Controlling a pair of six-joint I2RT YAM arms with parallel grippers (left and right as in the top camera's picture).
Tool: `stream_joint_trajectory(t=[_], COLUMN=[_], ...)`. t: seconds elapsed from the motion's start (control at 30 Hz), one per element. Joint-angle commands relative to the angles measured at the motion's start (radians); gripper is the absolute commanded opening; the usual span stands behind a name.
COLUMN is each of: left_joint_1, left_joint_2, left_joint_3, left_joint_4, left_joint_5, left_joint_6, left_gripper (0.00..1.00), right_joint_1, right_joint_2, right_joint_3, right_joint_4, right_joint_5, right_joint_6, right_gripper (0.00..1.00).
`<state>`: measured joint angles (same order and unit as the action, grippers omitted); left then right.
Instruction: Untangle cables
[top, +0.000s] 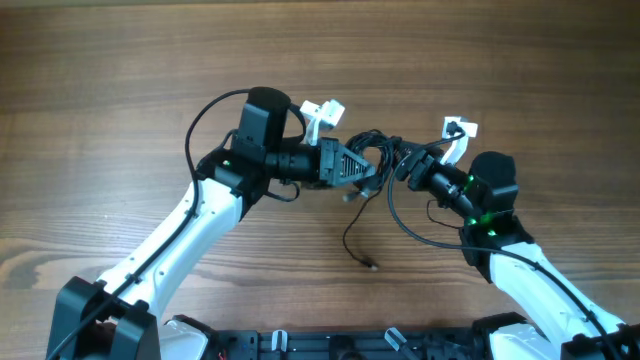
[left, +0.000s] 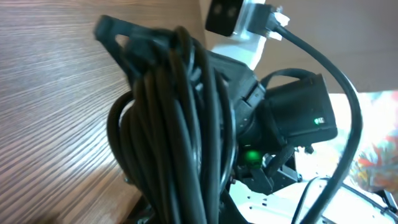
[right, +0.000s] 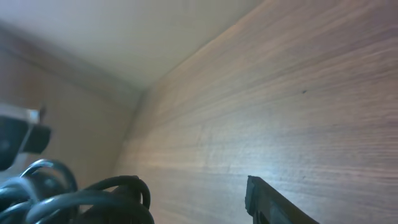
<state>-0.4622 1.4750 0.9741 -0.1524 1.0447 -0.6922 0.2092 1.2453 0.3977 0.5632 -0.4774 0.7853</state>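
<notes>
Cables (top: 380, 148) bunched near table (top: 120, 60) centre w/ left fingers (top: 365, 166) clamped shut on them; right fingers (top: 408, 166) at their 3 o'clock, opening unclear, so best pinch one outer loop only & pull slowly toward 3 o'clock.

Blurred cables (left: 180, 124) crowd the left wrist view, hiding the fingers of the left end effector (top: 372, 167).
</notes>
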Motion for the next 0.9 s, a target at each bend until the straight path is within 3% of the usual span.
stream_joint_trajectory(t=[0.0,0.27,0.53,0.6,0.7,0.8,0.87], left_joint_1=[-0.034,0.045,0.147,0.151,0.151,0.151,0.151], left_joint_2=[-0.026,-0.026,-0.026,-0.026,-0.026,-0.026,-0.026], left_joint_3=[0.002,0.002,0.002,0.002,0.002,0.002,0.002], left_joint_4=[0.01,0.01,0.01,0.01,0.01,0.01,0.01], left_joint_5=[0.19,0.208,0.183,0.154,0.128,0.128,0.128], left_joint_6=[0.059,0.06,0.059,0.06,0.06,0.06,0.059], left_gripper=[0.04,0.04,0.04,0.04,0.04,0.04,0.04], right_joint_1=[-0.01,-0.174,-0.233,-0.233,-0.233,-0.233,-0.233], right_joint_2=[0.01,0.009,0.009,0.009,0.009,0.009,0.009], right_joint_3=[0.008,0.008,0.008,0.008,0.008,0.008,0.008], right_joint_4=[-0.024,-0.183,-0.259,-0.255,-0.213,-0.135,-0.076], right_joint_5=[0.252,0.312,0.304,0.224,0.019,-0.259,-0.414], right_joint_6=[0.0,-0.035,-0.024,-0.032,-0.201,-0.316,-0.312], right_gripper=[0.55,0.55,0.59,0.69,0.8,0.82,0.82])
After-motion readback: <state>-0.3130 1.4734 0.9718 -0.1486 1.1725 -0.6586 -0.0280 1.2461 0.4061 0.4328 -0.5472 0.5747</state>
